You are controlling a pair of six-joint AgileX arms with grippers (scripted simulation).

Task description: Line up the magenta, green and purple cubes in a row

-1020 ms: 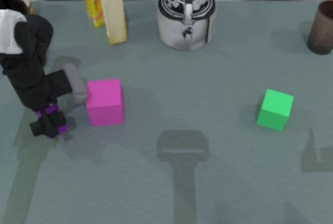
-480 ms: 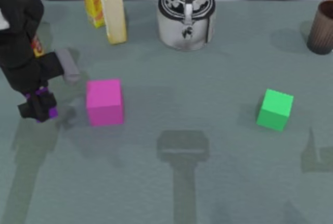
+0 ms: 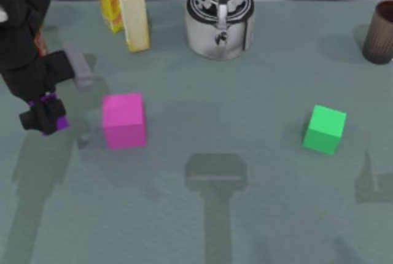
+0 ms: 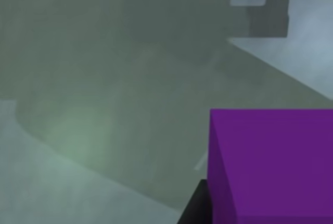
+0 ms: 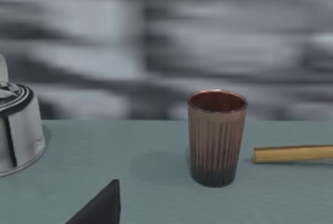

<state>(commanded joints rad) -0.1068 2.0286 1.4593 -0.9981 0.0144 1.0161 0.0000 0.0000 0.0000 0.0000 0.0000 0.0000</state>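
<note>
Purple cube point(image 3: 54, 123) is clamped in the left gripper point(image 3: 43, 120), raised just left of the magenta cube point(image 3: 124, 120); green cube point(image 3: 325, 129) sits well right. Light, rigid, matte: flat opposite faces are judged best gripped. Right gripper partly seen.

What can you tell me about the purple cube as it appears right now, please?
The purple cube is a plain matte violet block with sharp edges and flat, unmarked faces. It is clamped in the left gripper at the table's left side, left of the magenta cube. From above, only slivers of it show between the dark fingers.
</note>
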